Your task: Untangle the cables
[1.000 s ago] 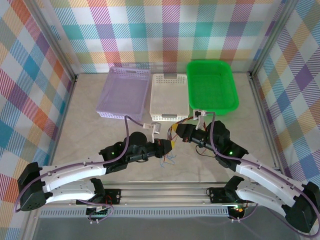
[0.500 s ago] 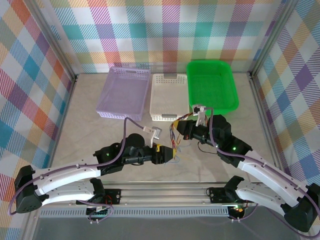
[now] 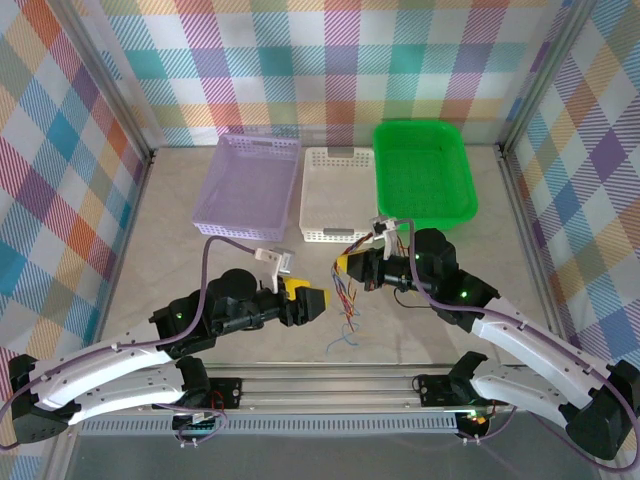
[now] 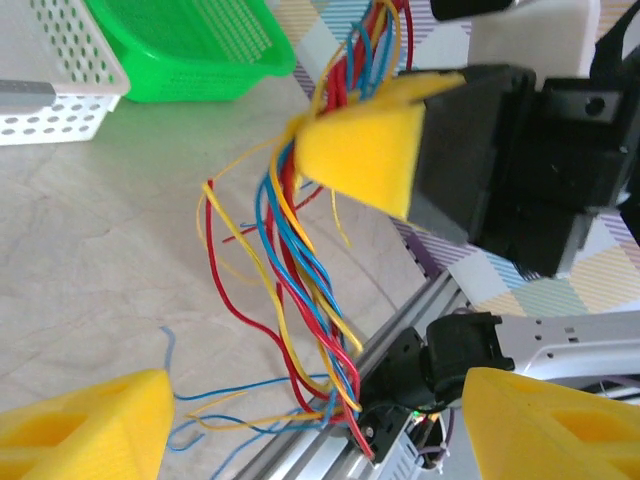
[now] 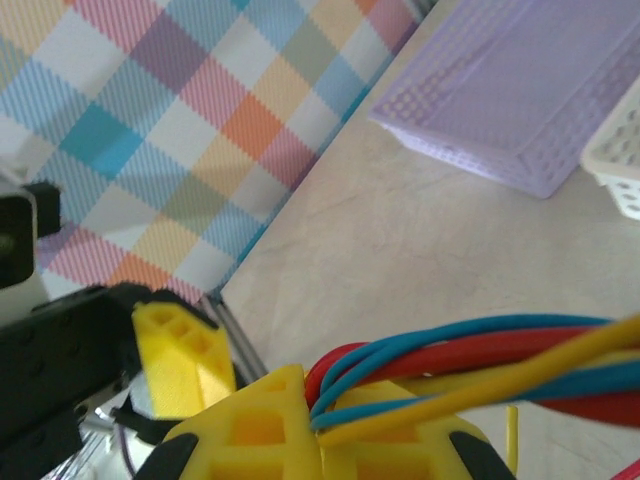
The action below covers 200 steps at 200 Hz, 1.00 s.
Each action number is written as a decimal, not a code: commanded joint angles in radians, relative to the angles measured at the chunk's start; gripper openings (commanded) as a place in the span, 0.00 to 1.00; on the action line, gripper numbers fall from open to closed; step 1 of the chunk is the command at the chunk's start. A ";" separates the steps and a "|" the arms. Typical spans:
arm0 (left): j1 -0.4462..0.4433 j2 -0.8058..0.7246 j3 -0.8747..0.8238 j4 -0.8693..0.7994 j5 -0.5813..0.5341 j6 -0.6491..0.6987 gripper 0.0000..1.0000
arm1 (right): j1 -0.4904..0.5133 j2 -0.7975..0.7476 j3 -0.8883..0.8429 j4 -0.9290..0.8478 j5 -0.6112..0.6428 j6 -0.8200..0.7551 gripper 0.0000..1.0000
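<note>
The bundle of thin red, blue and yellow-orange cables [image 3: 347, 298] hangs as one twisted hank from the right gripper [image 3: 350, 266], whose yellow foam-padded jaws are closed on it partway along. The strands trail down to the pale marble-look table [image 3: 180, 250], just in front of the baskets. The left gripper [image 3: 314, 300] stands just beside the hank with its jaws spread wide and nothing between them.

I judge the task barely begun. In the left wrist view the strands cross and wrap each other along most of their length. A blue strand or two lies curled on the table below, but I cannot tell whether it is free of the rest. No wire shows in the lilac perforated plastic basket [image 3: 250, 190], the white perforated basket [image 3: 338, 195] or the bright green mesh basket [image 3: 423, 180].

Room is tight in places: the white basket's front wall sits near the right gripper, and the aluminium rail [image 3: 330, 385] at the near edge runs close under the dangling ends. To the left the bare table gives open space for drawing a strand out sideways
</note>
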 commanded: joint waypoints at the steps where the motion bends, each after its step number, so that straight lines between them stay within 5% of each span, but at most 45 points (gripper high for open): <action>1: 0.008 0.001 -0.039 0.095 -0.004 -0.042 0.72 | 0.001 -0.002 0.014 0.083 -0.105 -0.022 0.00; 96: 0.008 0.053 -0.132 0.353 -0.006 -0.152 0.61 | 0.001 0.020 -0.007 0.137 -0.189 0.007 0.00; 200: 0.008 0.044 -0.177 0.407 -0.054 -0.179 0.12 | 0.001 0.045 -0.036 0.192 -0.224 0.032 0.00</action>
